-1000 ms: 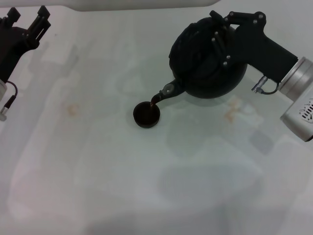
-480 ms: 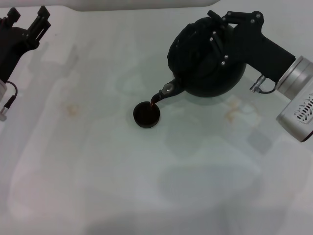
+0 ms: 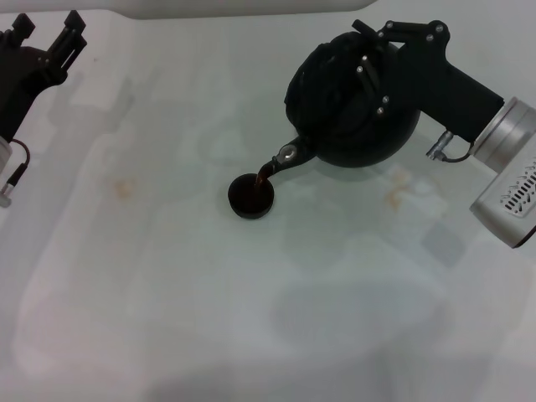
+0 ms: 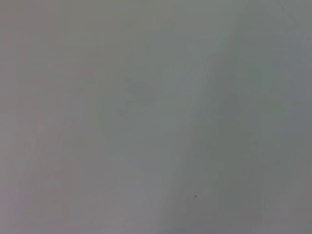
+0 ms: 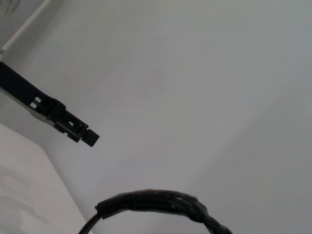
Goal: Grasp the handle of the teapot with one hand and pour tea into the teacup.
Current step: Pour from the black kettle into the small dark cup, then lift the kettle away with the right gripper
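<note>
The round matte black teapot (image 3: pixel 343 117) hangs tilted above the table at the back right, its silvery-tipped spout (image 3: pixel 285 157) pointing down to the left. A dark stream runs from the spout into the small black teacup (image 3: pixel 250 194), which stands on the table just below it. My right gripper (image 3: pixel 377 63) is shut on the ribbed black handle (image 3: pixel 356 50) at the pot's top. The handle also shows in the right wrist view (image 5: pixel 156 202). My left gripper (image 3: pixel 52 35) is parked at the far back left, open and empty.
The white table (image 3: pixel 251 318) has faint brownish marks at the left (image 3: pixel 124 188) and right (image 3: pixel 400 186). A white raised edge (image 3: pixel 234 7) runs along the back. The left wrist view shows only plain grey surface.
The right arm has turned slightly, tipping the teapot a little more. The stream keeps running into the teacup. The left arm has not moved.
</note>
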